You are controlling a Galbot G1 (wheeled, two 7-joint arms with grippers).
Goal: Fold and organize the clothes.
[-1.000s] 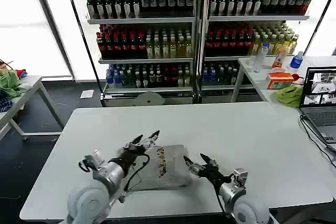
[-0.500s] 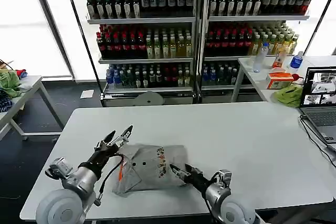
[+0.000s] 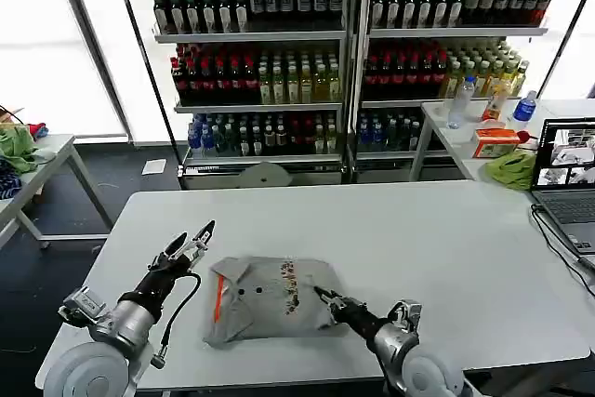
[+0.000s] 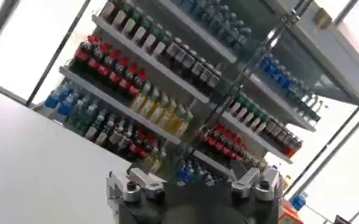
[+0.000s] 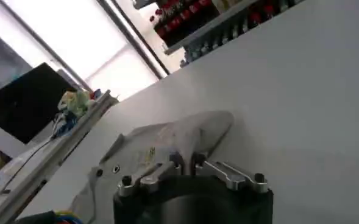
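Pinching the folded grey shirt [image 3: 265, 299] at its near right edge, the right gripper [image 3: 325, 299], fingers nearly closed, should drag slowly, keeping layers aligned; farther left, the left gripper [image 3: 191, 239] hovers spread, empty.

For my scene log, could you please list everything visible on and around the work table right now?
Folded shirt: one, light grey with orange placket edge and small multicoloured print, near edge of table.
Work table: one, white, centre.
Drink shelves: two racks of bottles, behind the table.
Laptop: one, open, far right.
Green cloth: one, bright green, on the right side table.
Side table: one, far left, holding cloths.
Left gripper: fingers open, raised left of the shirt.
Right gripper: fingers shut, at the shirt's right edge.
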